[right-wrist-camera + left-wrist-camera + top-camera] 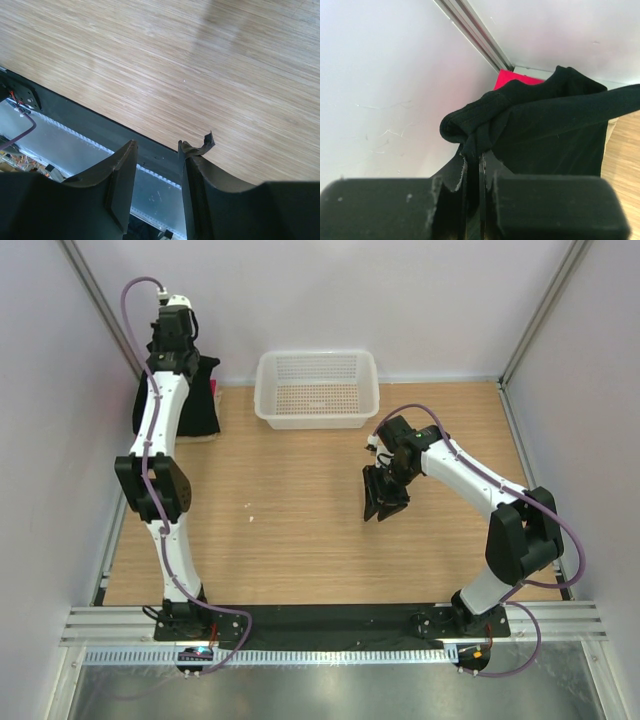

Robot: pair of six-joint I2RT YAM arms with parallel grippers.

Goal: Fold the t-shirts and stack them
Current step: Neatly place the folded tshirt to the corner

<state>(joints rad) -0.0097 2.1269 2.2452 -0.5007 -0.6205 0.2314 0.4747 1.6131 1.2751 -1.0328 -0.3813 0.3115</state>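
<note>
The left gripper (479,160) is pinched shut on a fold of the black t-shirt (545,130) in the far left corner, while the right gripper (385,502), half open and empty, hangs well apart over the middle of the table (290,540).

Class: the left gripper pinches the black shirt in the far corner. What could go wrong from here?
Slip: the left gripper is shut on only a small bunched fold of the black t-shirt, so it may pull free.
Drag-along: that shirt partly covers the pink-red t-shirt, which could come too.
The right gripper hangs open, away from the cloth, so the shirt may come out crumpled.
</note>
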